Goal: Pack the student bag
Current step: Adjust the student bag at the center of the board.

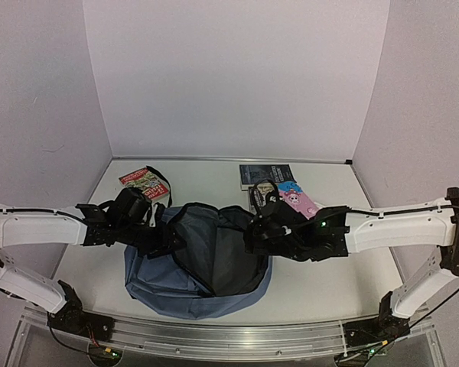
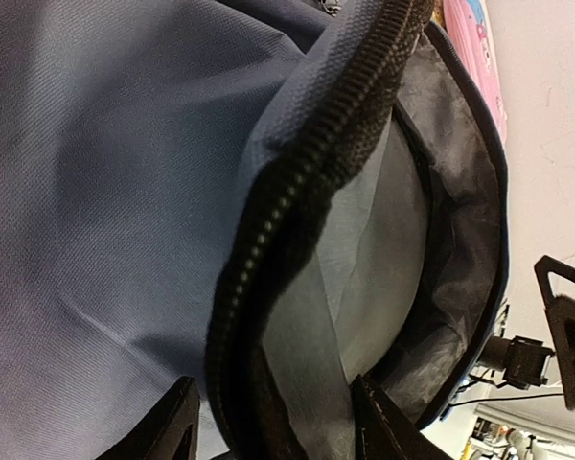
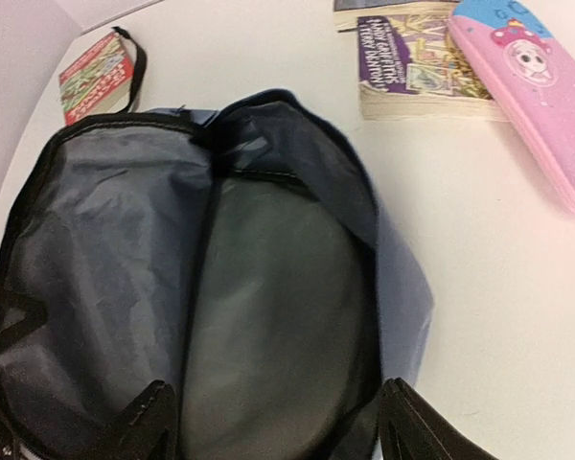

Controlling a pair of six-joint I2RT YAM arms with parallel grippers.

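Soft, even light from above; a faint shadow under the bag [image 1: 162, 280]. The left wrist view is close.
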